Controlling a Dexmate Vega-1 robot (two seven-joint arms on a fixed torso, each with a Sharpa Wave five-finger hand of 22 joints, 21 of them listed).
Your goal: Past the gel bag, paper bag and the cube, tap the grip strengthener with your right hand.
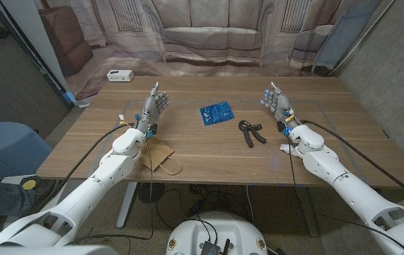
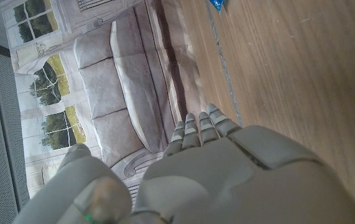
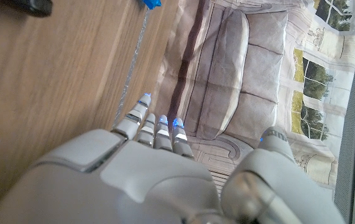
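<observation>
Not yet begun: right hand (image 1: 278, 103) held edge-down above the table's right side, palm upright, fingers straight and slightly apart, holding nothing. Best done as a short sweep inward toward the table's middle and a little toward the robot, then a light dab with the fingertips onto the black grip strengthener (image 1: 251, 132), coming down from above so as not to shove the tool along the table (image 1: 343, 142). Only a brief touch needed; no closing on the handles. Grip strengthener lying flat near the table's middle, apart from the right hand and to its inner side, just beside the blue gel bag (image 1: 216, 113). Left hand (image 1: 153, 106) likewise upright and empty on the far side, with the brown paper bag (image 1: 158, 153) below its wrist. No cube plainly made out.
</observation>
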